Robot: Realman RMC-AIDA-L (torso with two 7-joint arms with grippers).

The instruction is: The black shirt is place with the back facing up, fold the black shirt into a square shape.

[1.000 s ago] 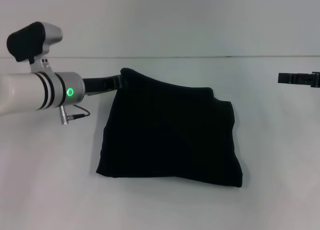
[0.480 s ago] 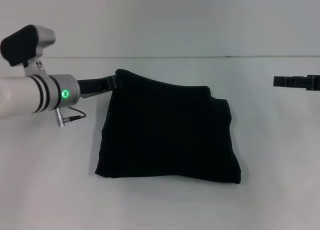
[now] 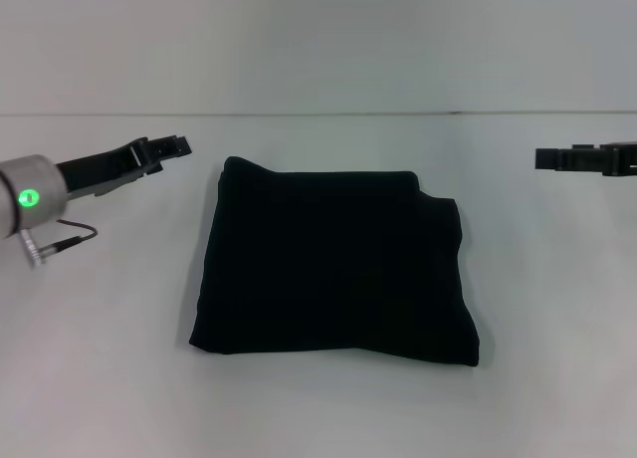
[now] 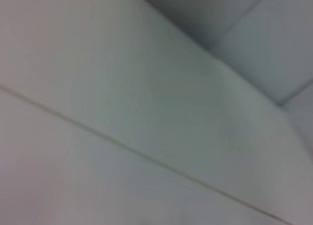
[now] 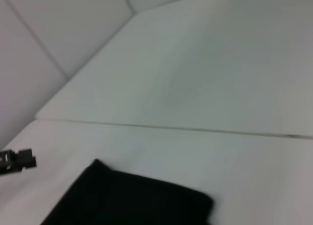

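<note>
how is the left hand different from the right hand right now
The left hand sits close beside the black shirt's far left corner; the right hand hangs well off from its right edge. The left angles up toward the shirt; the right lies level. Neither touches the shirt.

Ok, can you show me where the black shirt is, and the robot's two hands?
black shirt (image 3: 333, 264), head view, middle of the folded cloth.
left hand (image 3: 169, 145), head view, at its fingertips, beside the shirt's far left corner.
right hand (image 3: 545, 158), head view, at its tip, far to the shirt's right.
</note>
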